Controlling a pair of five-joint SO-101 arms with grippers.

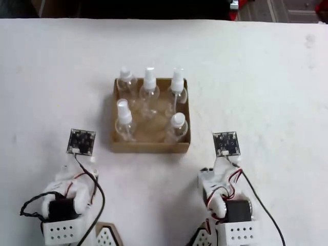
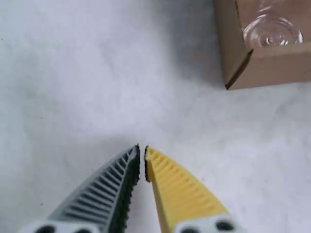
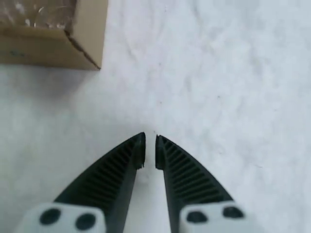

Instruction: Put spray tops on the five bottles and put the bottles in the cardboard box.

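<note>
Left gripper (image 2: 142, 154) and right gripper (image 3: 149, 143), both closed empty, near the cardboard box (image 1: 150, 147).

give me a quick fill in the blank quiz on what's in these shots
1. The cardboard box holds ____ bottles.
2. Each spray top is coloured ____.
3. The left hand has one grey finger and one ____ finger.
4. The left hand and the right hand are both shut and hold ____.

Missing words: five; white; yellow; nothing
</note>
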